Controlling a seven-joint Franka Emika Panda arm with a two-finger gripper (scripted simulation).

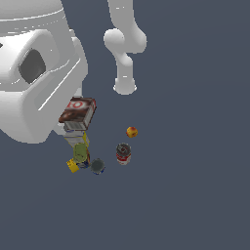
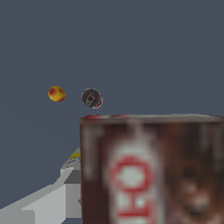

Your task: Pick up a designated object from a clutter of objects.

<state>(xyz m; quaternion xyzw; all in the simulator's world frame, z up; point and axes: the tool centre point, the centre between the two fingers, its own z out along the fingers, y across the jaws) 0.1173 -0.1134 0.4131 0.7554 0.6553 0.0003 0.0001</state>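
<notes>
The designated object, a dark brown flat box (image 1: 78, 110) with red-and-white lettering, is held at the end of my gripper (image 1: 76, 116), above the clutter. In the wrist view the box (image 2: 148, 175) fills the near field, blurred, with one grey finger (image 2: 65, 192) beside it. The gripper is shut on the box. Below it in the exterior view are a white-blue carton (image 1: 74, 135), a greenish can (image 1: 80, 153), a yellow box (image 1: 73, 166) and a dark grey can (image 1: 98, 166). The fingertips are hidden behind the box.
A red-white can (image 1: 123, 154) stands upright to the exterior view's right of the pile, with a red-yellow round fruit (image 1: 132, 132) beyond it. Both show in the wrist view, fruit (image 2: 57, 93) and can (image 2: 92, 98). The arm's base (image 1: 125, 85) stands at the back.
</notes>
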